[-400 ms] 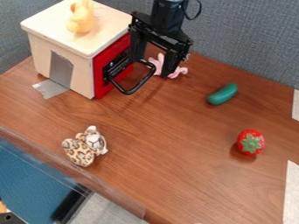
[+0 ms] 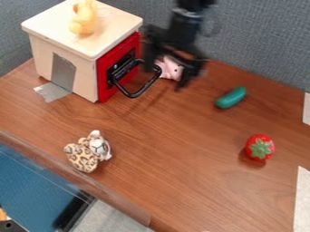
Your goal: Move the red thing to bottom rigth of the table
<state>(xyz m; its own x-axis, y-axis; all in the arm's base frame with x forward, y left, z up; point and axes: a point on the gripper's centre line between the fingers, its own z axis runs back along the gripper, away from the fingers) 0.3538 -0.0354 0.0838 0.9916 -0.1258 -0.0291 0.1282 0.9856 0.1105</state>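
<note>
The wood-grained bench (image 2: 176, 181) carries everything here. A pale wooden box (image 2: 54, 27) with a red front and a black handle (image 2: 144, 89) stands at its upper left. The black gripper (image 2: 164, 78) hangs just beside that front, jaws spread wide apart, gripping nothing that I can see. Near the lower-left edge sits a leopard-spotted plush toy (image 2: 81, 155). A yellow toy figure (image 2: 86, 22) is on top of the box. The red toy strawberry (image 2: 259, 147) rests toward the right side, its green leafy cap facing the camera. Behind it, well apart, lies a green cucumber-shaped toy (image 2: 230, 98). A pink toy (image 2: 170, 69) shows between the jaws; whether they touch it, I cannot tell.
</note>
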